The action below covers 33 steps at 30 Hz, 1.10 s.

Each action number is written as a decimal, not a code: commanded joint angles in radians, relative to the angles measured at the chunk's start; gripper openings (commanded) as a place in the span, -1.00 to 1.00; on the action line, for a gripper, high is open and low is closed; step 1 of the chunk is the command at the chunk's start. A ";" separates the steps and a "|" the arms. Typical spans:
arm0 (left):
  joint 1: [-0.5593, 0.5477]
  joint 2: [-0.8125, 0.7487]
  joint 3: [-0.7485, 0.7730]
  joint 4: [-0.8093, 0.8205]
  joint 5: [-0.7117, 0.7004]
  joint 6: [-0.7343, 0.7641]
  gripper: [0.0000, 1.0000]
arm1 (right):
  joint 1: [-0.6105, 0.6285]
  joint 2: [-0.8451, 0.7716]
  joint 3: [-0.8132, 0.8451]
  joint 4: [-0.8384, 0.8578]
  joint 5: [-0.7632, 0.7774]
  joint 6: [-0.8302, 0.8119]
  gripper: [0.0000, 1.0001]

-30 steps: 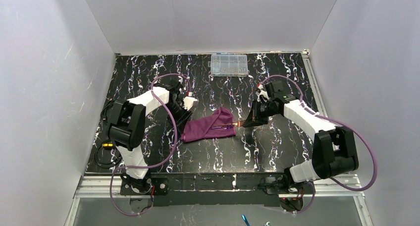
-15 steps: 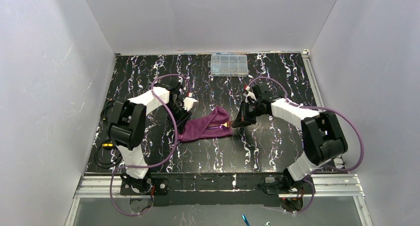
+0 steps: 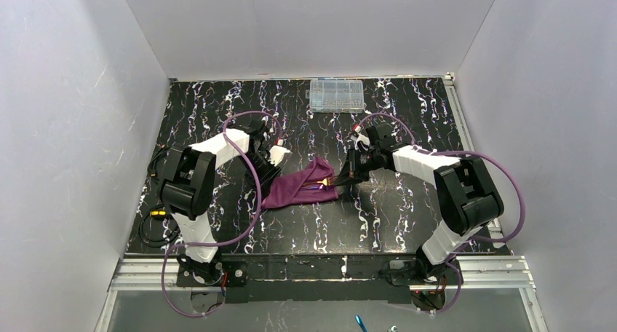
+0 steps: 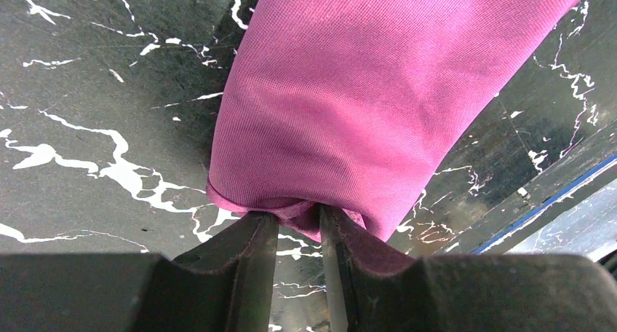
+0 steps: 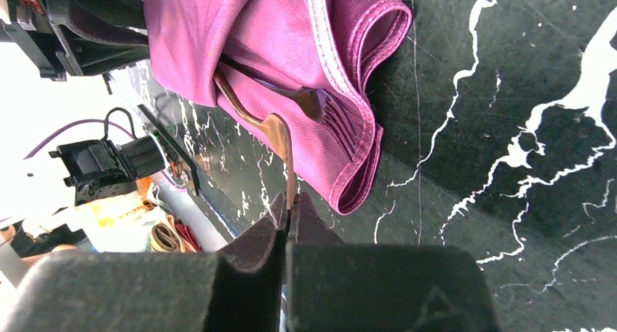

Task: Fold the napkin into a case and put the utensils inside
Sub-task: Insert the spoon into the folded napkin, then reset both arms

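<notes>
Between the two grippers, on the black marbled table, the case lies as a folded plum-purple pouch. The left gripper is closed to a narrow gap on a bunched corner of the cloth at its own fingertips. The rest of the pouch stretches away ahead of it, flat on the table. The right gripper is clamped tight on the thin end of the copper-brown utensil, which runs straight out from its fingertips and slips under a fold of the cloth. Just beside that piece, ahead of the same fingers, the purple utensil rests on the cloth, with its tines showing at the pouch mouth and its handle tucked under the fold. Well beyond both grippers, near the back wall, sits a clear plastic compartment box; any marking on it is too small to read
</notes>
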 commanded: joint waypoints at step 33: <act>0.401 -0.149 0.171 0.244 0.054 -0.264 0.97 | -0.083 -0.238 -0.141 0.334 1.403 -0.212 0.97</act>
